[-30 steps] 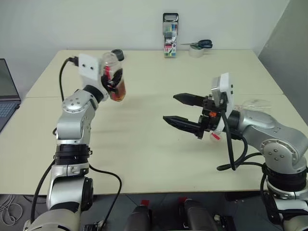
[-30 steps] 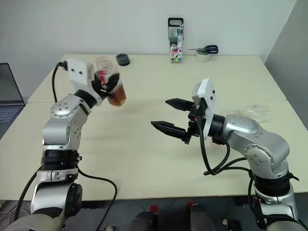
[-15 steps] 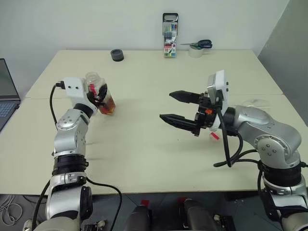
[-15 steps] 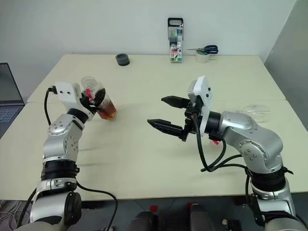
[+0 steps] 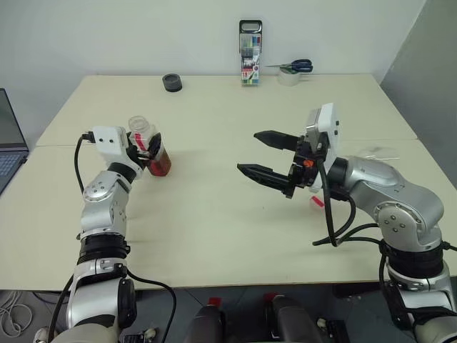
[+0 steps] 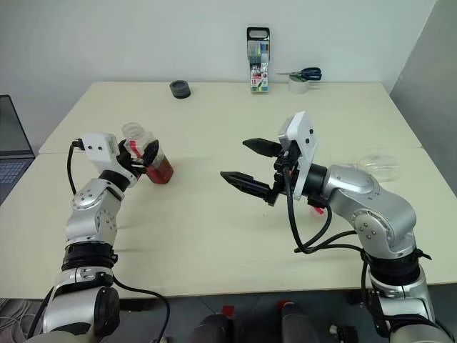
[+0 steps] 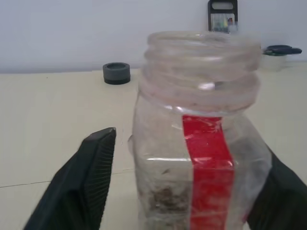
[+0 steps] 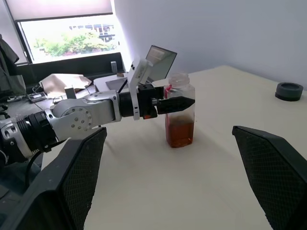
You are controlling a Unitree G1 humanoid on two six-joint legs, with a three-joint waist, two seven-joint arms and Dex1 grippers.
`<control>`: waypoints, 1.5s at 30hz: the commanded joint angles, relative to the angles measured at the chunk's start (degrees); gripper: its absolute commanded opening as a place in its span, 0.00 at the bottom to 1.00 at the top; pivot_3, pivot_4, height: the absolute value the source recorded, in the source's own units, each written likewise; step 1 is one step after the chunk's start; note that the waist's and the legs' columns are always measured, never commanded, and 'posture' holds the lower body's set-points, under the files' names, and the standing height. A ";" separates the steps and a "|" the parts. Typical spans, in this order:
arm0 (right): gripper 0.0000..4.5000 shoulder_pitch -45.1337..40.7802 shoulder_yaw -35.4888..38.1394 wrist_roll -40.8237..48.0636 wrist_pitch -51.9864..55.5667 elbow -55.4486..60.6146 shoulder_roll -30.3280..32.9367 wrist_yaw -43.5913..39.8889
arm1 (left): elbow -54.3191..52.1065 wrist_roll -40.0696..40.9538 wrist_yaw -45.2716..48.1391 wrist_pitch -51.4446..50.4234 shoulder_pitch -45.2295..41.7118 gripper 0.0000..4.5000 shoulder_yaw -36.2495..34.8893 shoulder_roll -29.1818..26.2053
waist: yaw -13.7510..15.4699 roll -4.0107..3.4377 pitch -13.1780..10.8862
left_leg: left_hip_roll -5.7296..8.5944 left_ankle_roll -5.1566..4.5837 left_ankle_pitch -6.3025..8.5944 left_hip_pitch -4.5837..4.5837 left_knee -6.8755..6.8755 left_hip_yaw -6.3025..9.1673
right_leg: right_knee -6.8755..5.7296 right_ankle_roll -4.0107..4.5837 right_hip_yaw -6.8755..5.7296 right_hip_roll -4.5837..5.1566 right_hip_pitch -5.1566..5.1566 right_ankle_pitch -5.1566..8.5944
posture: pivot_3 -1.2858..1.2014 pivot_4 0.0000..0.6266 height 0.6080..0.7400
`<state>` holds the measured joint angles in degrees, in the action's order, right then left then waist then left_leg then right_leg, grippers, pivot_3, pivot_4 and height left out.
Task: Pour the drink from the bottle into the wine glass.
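Note:
The bottle (image 5: 141, 130) stands upright and uncapped on the table's left side. Its red label strip (image 7: 206, 167) faces the left wrist camera, and the reddish-brown drink (image 6: 161, 170) fills its lower part. My left gripper (image 5: 151, 146) is open, with a finger on each side of the bottle. A gap shows between one finger (image 7: 93, 177) and the bottle wall. My right gripper (image 5: 248, 151) hovers wide open and empty over the table's middle, pointing toward the bottle. A low clear shape (image 5: 378, 152) behind my right forearm may be the wine glass; it is too faint to tell.
A black ring (image 5: 171, 82), a marker pack (image 5: 250, 53) and scissors on a tape roll (image 5: 291, 70) sit along the table's far edge. A laptop (image 5: 8, 146) is at the far left. A small pinkish-red piece (image 5: 316, 202) shows under my right wrist.
My left arm has brought the bottle down from a raised, tilted hold and stood it on the table. Its fingers have spread away from the bottle. The right arm has moved only slightly.

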<state>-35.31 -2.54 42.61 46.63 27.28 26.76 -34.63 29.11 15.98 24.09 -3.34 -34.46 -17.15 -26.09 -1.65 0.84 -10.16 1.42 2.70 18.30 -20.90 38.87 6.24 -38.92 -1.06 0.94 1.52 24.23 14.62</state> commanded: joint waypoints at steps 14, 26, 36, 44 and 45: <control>1.00 13.32 4.96 1.80 1.72 11.42 0.91 7.22 | -29.36 2.04 -0.12 -15.78 19.63 1.00 -1.20 -3.83 | 0.02 0.04 0.02 | -0.04 0.00 0.01 -0.03 -0.03 0.10 | 0.07 0.00 0.10 0.01 -0.03 0.00 | 0.52 0.24 1.00; 1.00 25.78 23.54 9.90 8.12 8.68 -2.66 27.41 | -53.63 23.82 23.95 -36.97 22.55 1.00 4.65 -19.93 | 0.18 0.07 0.01 | -0.04 -0.25 0.11 0.15 -0.03 -0.03 | 0.05 -0.02 0.01 -0.25 -0.24 0.03 | 0.52 0.24 1.00; 1.00 11.36 37.56 21.72 2.19 -13.77 -20.84 54.65 | -46.15 20.20 29.93 -34.07 8.74 1.00 16.00 -16.06 | -0.67 -0.01 -0.01 | -0.16 -0.23 0.09 0.19 -0.11 -0.34 | -0.08 0.06 0.14 -0.39 -0.11 -0.01 | 0.52 0.24 1.00; 1.00 5.04 41.43 22.09 -6.75 -28.71 -22.09 57.57 | -44.75 18.49 32.43 -32.37 7.13 1.00 17.46 -15.44 | -0.59 -0.03 -0.02 | -0.08 -0.27 0.11 0.09 -0.10 -0.54 | -0.01 0.05 0.21 -0.37 -0.06 -0.01 | 0.52 0.24 1.00; 1.00 4.45 41.52 21.96 -7.50 -29.99 -21.99 57.35 | -44.65 18.41 32.63 -32.33 7.00 1.00 17.48 -15.39 | -0.59 -0.04 -0.02 | -0.08 -0.29 0.12 0.10 -0.11 -0.54 | -0.01 0.05 0.21 -0.37 -0.06 -0.01 | 0.52 0.24 1.00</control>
<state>-29.44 38.39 64.02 41.26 -1.89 4.15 22.98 -15.09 34.71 55.90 -36.90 -26.20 0.73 -41.31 -2.24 0.80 -10.19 1.33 2.41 18.42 -20.80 38.76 5.68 -38.94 -1.01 1.14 1.15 24.17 14.61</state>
